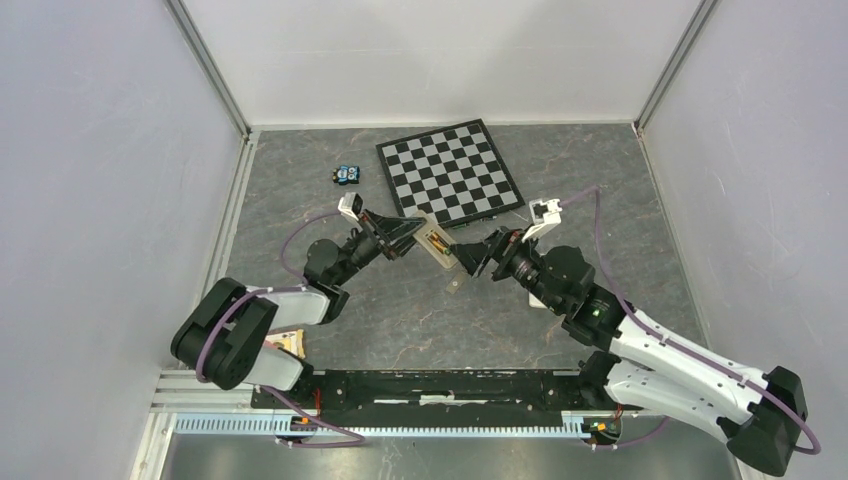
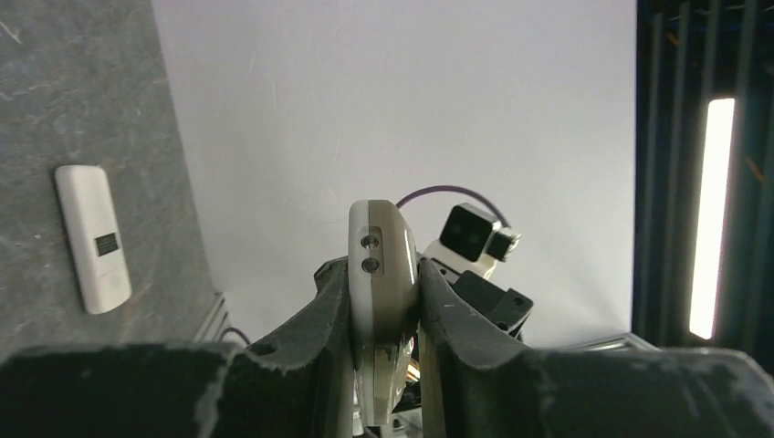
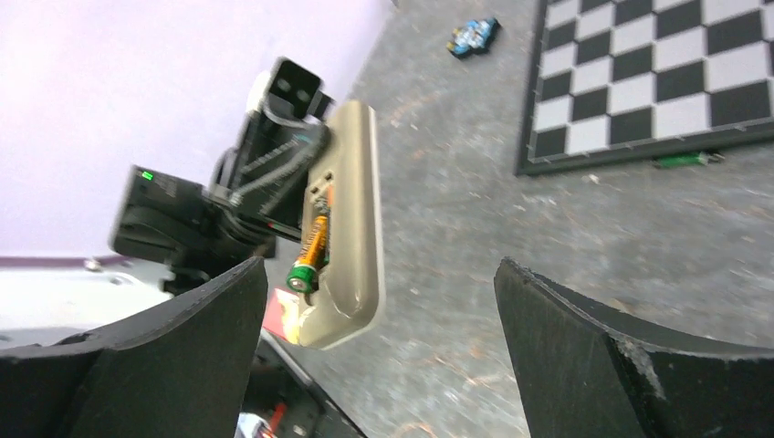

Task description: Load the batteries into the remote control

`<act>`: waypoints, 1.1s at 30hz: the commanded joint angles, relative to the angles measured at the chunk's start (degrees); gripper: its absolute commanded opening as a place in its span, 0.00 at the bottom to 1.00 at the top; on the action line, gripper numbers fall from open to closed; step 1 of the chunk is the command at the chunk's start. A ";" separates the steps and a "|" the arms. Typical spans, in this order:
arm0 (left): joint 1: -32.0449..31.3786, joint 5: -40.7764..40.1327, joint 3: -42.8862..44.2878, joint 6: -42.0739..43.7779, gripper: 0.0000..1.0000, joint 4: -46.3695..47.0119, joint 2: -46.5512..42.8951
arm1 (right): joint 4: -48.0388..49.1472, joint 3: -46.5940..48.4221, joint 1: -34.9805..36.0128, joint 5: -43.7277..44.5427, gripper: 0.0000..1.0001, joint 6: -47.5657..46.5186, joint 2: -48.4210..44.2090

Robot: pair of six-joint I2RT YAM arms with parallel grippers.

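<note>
My left gripper point(image 1: 400, 235) is shut on the remote control point(image 1: 437, 247) and holds it above the table, tan back facing up. In the left wrist view the remote point(image 2: 383, 274) is clamped edge-on between the fingers. One battery point(image 3: 310, 251), orange with a green end, sits partly in the remote's point(image 3: 351, 219) open compartment, its green end sticking out. My right gripper point(image 1: 478, 255) is open and empty, just right of the remote, which shows between its fingers point(image 3: 379, 269). A thin green cylinder point(image 3: 680, 161) lies by the chessboard's near edge.
A plain white slab with a dark slot point(image 2: 91, 237) lies flat on the table. A chessboard point(image 1: 450, 170) lies behind the grippers. A small blue toy point(image 1: 347, 174) sits left of it. A red-orange item point(image 1: 290, 342) lies by the left arm's base.
</note>
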 commanded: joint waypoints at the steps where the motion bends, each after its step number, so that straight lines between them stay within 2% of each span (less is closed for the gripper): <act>1: -0.32 -3.25 2.98 -6.92 0.02 -0.47 -3.70 | 16.83 -1.74 -0.12 0.31 0.98 7.42 -0.80; 9: -0.49 -5.73 3.59 -6.72 0.02 -7.18 -9.97 | 24.84 -5.50 -0.10 -1.30 0.98 10.10 -0.73; 14: -0.50 -5.17 4.37 -5.50 0.02 -8.31 -11.41 | 26.64 -5.33 -0.12 -3.42 0.90 9.98 0.91; 18: -0.59 -5.05 4.47 -5.01 0.02 -8.87 -12.10 | 25.99 -3.60 -0.08 -5.43 0.88 9.46 3.13; 21: -0.58 -5.60 4.08 -4.54 0.02 -9.47 -12.74 | 24.39 -3.09 -0.14 -5.38 0.80 9.90 4.10; 33: -0.58 -5.24 3.06 -3.18 0.02 -8.42 -14.46 | 20.42 -1.99 -0.09 -4.55 0.73 11.60 7.41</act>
